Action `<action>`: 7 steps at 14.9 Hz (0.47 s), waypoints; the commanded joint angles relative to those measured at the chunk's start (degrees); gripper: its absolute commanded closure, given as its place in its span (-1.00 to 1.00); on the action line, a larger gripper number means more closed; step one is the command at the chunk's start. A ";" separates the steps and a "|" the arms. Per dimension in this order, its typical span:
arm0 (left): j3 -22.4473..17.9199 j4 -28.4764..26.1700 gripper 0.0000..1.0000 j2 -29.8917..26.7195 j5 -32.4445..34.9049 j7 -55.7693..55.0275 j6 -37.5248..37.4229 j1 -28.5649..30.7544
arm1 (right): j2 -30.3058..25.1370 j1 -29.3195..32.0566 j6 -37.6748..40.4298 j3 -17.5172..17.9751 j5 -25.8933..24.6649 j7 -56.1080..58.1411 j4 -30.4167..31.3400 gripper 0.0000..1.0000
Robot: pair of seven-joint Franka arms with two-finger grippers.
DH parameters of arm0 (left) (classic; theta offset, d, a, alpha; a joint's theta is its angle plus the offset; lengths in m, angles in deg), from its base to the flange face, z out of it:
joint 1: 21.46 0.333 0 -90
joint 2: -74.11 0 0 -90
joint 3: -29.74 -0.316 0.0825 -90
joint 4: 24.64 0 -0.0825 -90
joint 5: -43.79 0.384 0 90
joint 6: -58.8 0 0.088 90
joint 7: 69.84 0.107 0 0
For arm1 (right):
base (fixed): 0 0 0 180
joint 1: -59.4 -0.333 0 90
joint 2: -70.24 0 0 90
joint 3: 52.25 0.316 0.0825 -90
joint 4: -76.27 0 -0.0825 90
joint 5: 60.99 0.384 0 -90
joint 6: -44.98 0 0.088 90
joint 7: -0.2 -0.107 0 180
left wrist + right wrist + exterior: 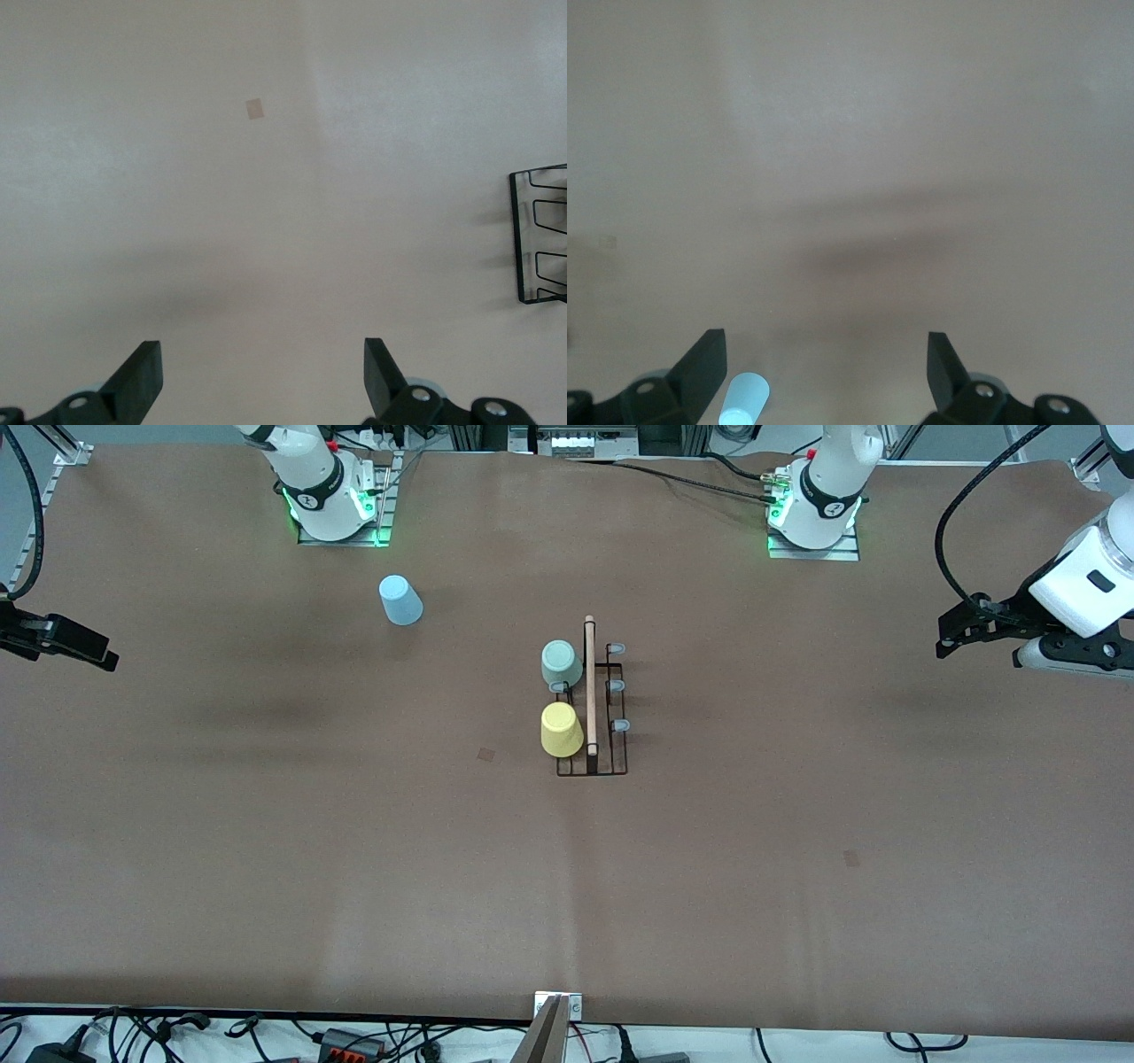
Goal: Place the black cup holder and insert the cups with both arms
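Observation:
The black cup holder stands mid-table, its wooden rod handle on top. A pale grey-green cup and a yellow cup sit on pegs on its side toward the right arm's end. Three grey-tipped pegs on its side toward the left arm's end are bare. A light blue cup rests on the table near the right arm's base and shows in the right wrist view. My left gripper is open and empty over the left arm's end. My right gripper is open and empty over the right arm's end.
A corner of the rack shows in the left wrist view. Small dark patches mark the brown table cover. A metal bracket and cables lie along the table edge nearest the front camera.

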 commanded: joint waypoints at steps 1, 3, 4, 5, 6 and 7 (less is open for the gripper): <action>-0.44 0.95 -1.00 0.27 -1.00 1.04 -1.00 -0.11 | -0.78 -1.17 -0.93 -0.80 -0.22 1.07 0.67 -1.00; -0.44 0.95 -1.00 0.19 -1.00 0.95 -1.00 -0.11 | -0.42 -1.08 -0.93 -0.80 -0.05 1.07 0.67 -1.00; -0.44 0.95 -1.00 0.19 -1.00 1.04 -1.00 -0.11 | -0.42 -1.08 -1.01 -0.80 0.04 0.89 0.67 -1.00; -0.44 0.95 -1.00 0.19 -1.00 1.04 -1.00 -0.11 | -0.42 -1.08 -1.10 -0.80 0.13 0.89 0.67 -1.00; -0.44 0.95 -1.00 0.27 -1.00 1.04 -1.00 -0.11 | -0.42 -1.17 -1.19 -0.71 0.13 0.89 0.59 -1.00; -0.44 0.95 -1.00 0.19 -1.00 1.04 -1.00 -0.11 | -0.34 -1.34 -1.10 -0.71 0.13 0.63 0.59 -1.00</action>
